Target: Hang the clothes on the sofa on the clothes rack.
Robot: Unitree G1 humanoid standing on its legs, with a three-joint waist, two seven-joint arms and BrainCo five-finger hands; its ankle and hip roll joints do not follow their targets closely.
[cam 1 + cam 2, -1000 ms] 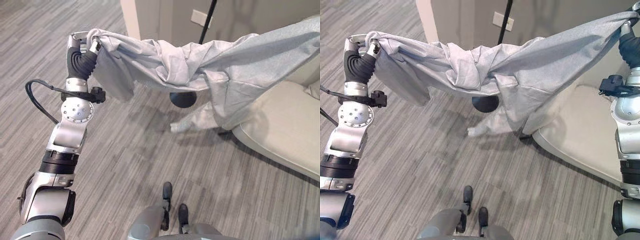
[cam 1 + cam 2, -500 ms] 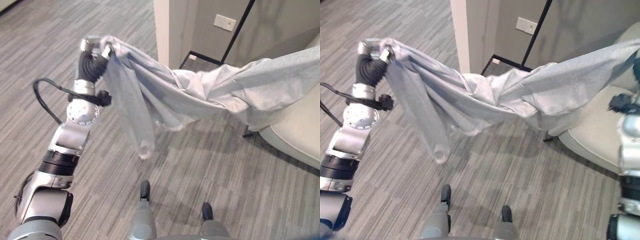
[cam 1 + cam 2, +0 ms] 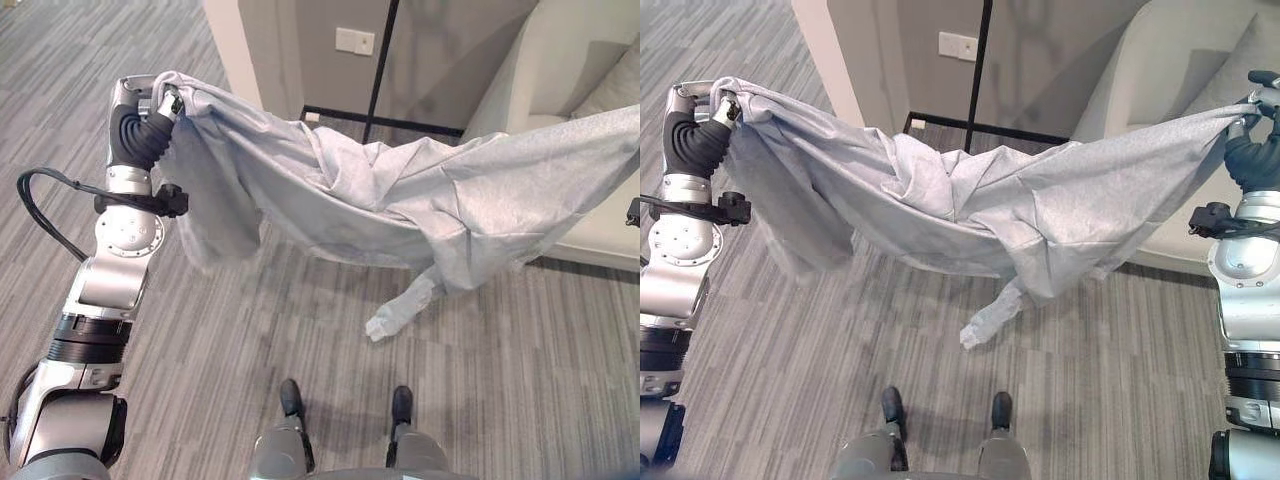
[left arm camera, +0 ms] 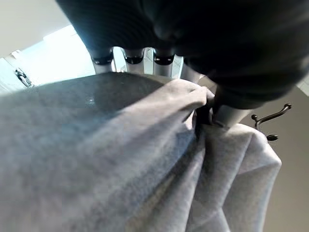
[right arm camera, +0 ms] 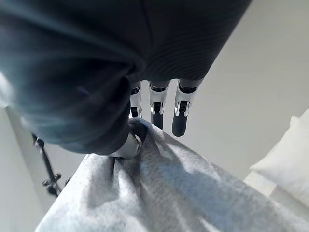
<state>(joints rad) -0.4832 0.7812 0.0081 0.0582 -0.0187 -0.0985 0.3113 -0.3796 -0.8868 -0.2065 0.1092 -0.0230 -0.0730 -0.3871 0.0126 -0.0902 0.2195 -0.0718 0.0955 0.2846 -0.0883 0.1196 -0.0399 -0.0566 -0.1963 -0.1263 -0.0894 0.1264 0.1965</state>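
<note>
- A light grey garment [image 3: 980, 205] is held stretched in the air between the two raised hands, well above the floor, sagging and bunched into folds at its middle.
- One end of the garment is gripped by the left hand [image 3: 160, 98], whose fingers and thumb are curled round a gathered fold of the cloth, as is seen in the left wrist view [image 4: 193, 104].
- The other end is pinched by the right hand [image 3: 1252, 108]; in the right wrist view the thumb [image 5: 126, 145] is pressed into the cloth while the fingers [image 5: 179, 118] are held out nearly straight.
- A sleeve [image 3: 992, 315] is seen hanging down from the middle of the garment, its cuff clear of the floor.
- The floor [image 3: 250, 330] is covered with grey carpet in a striped plank pattern.
- A cream sofa [image 3: 1160, 60] is seen behind the right end of the garment, with a cushion [image 3: 1230, 90] against its back.
- A thin black pole of the clothes rack [image 3: 984, 50] is seen rising behind the garment, in front of a grey wall [image 3: 1060, 40] that carries a white socket plate [image 3: 957, 45].
- A pale pillar [image 3: 235, 50] is seen beside the wall, behind the left end of the garment.
- Black hooks [image 4: 270, 118] of the rack are seen beyond the cloth in the left wrist view.
</note>
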